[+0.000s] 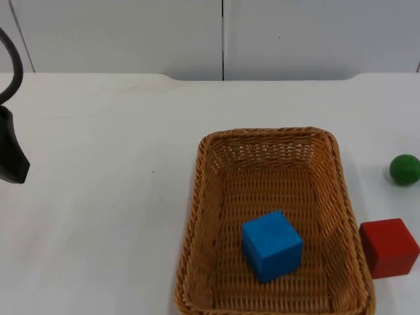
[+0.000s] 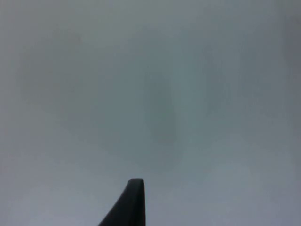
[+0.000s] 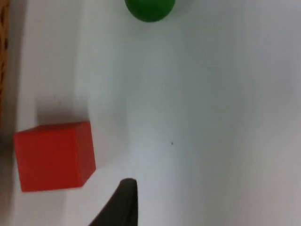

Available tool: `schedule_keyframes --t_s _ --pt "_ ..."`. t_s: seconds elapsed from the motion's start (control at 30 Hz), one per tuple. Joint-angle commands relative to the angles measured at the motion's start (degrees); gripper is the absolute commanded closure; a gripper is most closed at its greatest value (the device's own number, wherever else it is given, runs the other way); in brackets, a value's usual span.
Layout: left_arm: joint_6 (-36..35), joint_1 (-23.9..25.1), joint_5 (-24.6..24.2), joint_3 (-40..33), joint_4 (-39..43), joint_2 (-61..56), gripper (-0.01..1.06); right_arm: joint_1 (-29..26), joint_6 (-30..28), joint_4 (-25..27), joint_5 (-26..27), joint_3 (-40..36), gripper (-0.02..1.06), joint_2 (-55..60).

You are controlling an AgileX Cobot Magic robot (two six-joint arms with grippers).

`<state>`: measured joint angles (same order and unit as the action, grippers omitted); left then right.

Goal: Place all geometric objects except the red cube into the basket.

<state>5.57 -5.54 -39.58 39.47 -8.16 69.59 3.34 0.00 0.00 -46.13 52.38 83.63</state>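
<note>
Right gripper (image 3: 123, 202), grip unclear, hangs by the red cube (image 3: 52, 155), likely after the green ball (image 3: 149, 9) near the table's right edge; left arm waits.

A blue cube (image 1: 272, 245) sits in the tan woven wicker basket (image 1: 205, 197); the red cube (image 1: 388, 247) and green ball (image 1: 404, 169) rest on the white worktop (image 1: 98, 197)

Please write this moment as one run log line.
blue cube: in basket | green ball: on table | red cube: beside basket
</note>
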Motion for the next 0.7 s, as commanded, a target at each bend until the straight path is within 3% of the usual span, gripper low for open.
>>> schedule_keyframes --t_s 0.0,0.13,0.2,0.33,0.47,0.57,0.67 --pt "-0.26 0.23 0.72 -0.32 -0.16 -0.38 0.00 0.47 0.00 0.78 1.00 2.63 -0.01 5.22" --pt "-0.26 0.23 0.72 -0.32 -0.16 -0.38 0.00 4.59 0.00 -0.33 8.85 6.20 -0.01 11.99" --pt "-0.26 0.23 0.72 -0.32 -0.16 -0.38 0.00 4.95 0.00 -0.53 10.29 6.62 -0.01 12.76" --pt "-0.26 0.23 0.72 -0.32 -0.16 -0.38 0.00 7.34 0.00 -1.63 19.64 9.80 -0.01 18.92" --pt "-0.26 0.23 0.72 -0.32 -0.16 -0.38 0.00 7.34 0.00 -1.61 21.50 12.46 -0.01 23.84" --pt "-0.26 0.23 0.72 -0.32 -0.16 -0.38 0.00 7.19 1.06 -4.81 22.76 13.94 0.01 27.81" --pt "-0.26 0.23 0.72 -0.32 -0.16 -0.38 0.00 7.19 1.27 -5.73 26.57 14.05 0.04 31.28"
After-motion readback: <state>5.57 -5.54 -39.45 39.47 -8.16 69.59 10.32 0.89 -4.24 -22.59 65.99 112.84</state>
